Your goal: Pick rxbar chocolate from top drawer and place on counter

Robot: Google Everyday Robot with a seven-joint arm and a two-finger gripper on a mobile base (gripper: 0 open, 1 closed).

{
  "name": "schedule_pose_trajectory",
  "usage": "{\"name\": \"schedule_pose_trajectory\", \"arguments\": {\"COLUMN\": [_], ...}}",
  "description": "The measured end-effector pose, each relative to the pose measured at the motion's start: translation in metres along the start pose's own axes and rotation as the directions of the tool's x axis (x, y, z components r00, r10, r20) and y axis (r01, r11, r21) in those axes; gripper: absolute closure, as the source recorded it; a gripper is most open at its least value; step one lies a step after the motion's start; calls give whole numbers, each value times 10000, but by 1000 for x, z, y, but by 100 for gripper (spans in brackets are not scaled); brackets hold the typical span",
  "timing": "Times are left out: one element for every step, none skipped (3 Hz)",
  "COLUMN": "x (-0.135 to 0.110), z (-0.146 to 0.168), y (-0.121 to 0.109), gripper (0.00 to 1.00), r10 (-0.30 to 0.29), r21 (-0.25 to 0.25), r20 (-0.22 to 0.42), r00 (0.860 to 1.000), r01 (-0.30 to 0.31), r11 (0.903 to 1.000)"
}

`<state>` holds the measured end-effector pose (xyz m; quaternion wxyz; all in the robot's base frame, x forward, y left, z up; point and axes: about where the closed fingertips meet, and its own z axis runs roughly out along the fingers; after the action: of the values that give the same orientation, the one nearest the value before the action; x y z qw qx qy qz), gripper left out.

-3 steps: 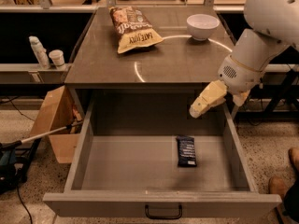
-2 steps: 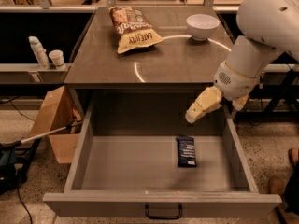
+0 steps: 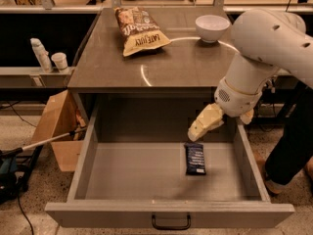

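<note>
While the top drawer (image 3: 131, 174) stands pulled fully out beneath the counter (image 3: 181, 65), the rxbar chocolate (image 3: 195, 159) lies flat on the drawer's grey floor, right of centre, its long side running front to back. The tool (image 3: 196, 132) hangs over the drawer's rear right part, slanting down and to the left from the white arm (image 3: 266, 38), its cream tip just above and beyond the bar's far end, apart from the wrapper. The tool is spread wide open. On the counter sit a tan snack bag (image 3: 140, 31) and a white bowl (image 3: 212, 27). A black pull handle (image 3: 170, 223) marks the drawer's front panel.
</note>
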<state>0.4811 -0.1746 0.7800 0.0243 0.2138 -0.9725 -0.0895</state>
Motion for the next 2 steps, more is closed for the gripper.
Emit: {"name": "schedule_pose_trajectory", "arguments": {"x": [-1, -1], "z": [22, 21], "y": [8, 8], "gripper": [0, 0], "r10": [-146, -84], "r21": [344, 348], "r20": [-487, -433], "r00": [9987, 9990], "r01": [163, 99], "r11": [9993, 9993]}}
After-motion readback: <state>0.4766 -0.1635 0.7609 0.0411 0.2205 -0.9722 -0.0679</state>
